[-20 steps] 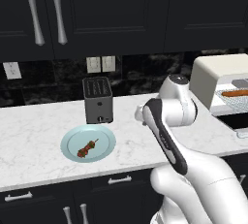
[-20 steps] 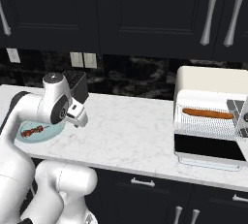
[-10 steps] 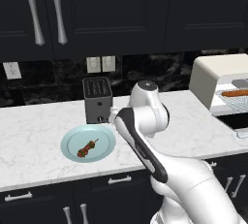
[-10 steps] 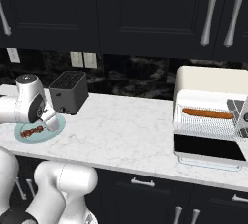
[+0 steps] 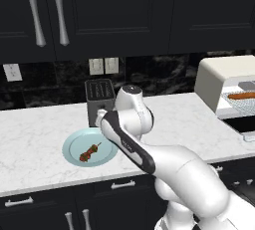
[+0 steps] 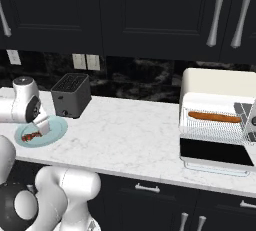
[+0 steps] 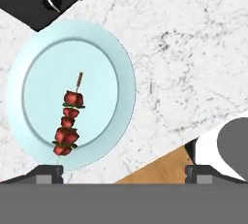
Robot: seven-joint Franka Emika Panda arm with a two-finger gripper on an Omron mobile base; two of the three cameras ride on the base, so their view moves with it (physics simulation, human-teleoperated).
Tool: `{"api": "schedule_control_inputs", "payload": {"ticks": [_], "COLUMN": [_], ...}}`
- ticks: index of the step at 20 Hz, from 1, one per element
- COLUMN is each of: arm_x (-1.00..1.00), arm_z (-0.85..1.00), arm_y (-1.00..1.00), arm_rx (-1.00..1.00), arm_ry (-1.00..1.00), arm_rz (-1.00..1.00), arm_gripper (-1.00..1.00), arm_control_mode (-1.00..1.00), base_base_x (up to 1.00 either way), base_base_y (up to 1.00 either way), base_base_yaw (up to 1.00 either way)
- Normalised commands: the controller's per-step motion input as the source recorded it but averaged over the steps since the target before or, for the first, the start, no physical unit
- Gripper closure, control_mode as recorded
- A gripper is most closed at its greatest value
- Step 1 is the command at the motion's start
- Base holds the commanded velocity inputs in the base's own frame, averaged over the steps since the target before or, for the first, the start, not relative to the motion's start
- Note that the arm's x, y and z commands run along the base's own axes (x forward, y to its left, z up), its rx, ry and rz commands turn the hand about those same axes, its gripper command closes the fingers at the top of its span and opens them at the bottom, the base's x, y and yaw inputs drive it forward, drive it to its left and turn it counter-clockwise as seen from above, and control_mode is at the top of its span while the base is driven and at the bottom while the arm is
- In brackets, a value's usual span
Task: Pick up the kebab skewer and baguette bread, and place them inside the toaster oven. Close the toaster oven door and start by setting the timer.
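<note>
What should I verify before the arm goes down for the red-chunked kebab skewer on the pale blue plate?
1. Short red-chunked kebab skewer lying free on the pale blue round plate: ok.
2. Gripper open, nothing between the fingers: ok.
3. Gripper centred over skewer: not ok, skewer sits toward one fingertip.
4. Long orange-brown baguette already on the cream toaster oven rack: ok.
5. Oven door down: ok.
6. Dark slot toaster clear of the descent: ok.

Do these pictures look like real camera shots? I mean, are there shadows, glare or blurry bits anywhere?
Left base view: flat, even light, the plate casts hardly any shadow, and edges look slightly soft. Right base view: the toaster oven glass is dark with no glare, and the baguette is plain to see. Hand view: crisp, the skewer sharply drawn, marble veins clear, no lens distortion.
</note>
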Motion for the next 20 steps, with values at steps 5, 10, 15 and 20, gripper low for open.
{"api": "schedule_control_inputs", "payload": {"ticks": [5,10,15,20], "arm_x": [0.00,0.10,0.36,0.33], "arm_z": [-0.22,-0.25,-0.26,-0.13], "arm_y": [0.60,0.33,0.08,0.21], "arm_rx": [0.00,0.00,0.00,0.00], "arm_ry": [0.06,0.01,0.00,0.02], "arm_rz": [-0.06,-0.01,0.00,0.00], "arm_gripper": [-1.00,-1.00,-1.00,-1.00], "arm_control_mode": [-1.00,-1.00,-1.00,-1.00], "base_base_x": [0.00,0.00,0.00,0.00], "base_base_y": [0.00,0.00,0.00,0.00], "base_base_yaw": [0.00,0.00,0.00,0.00]}}
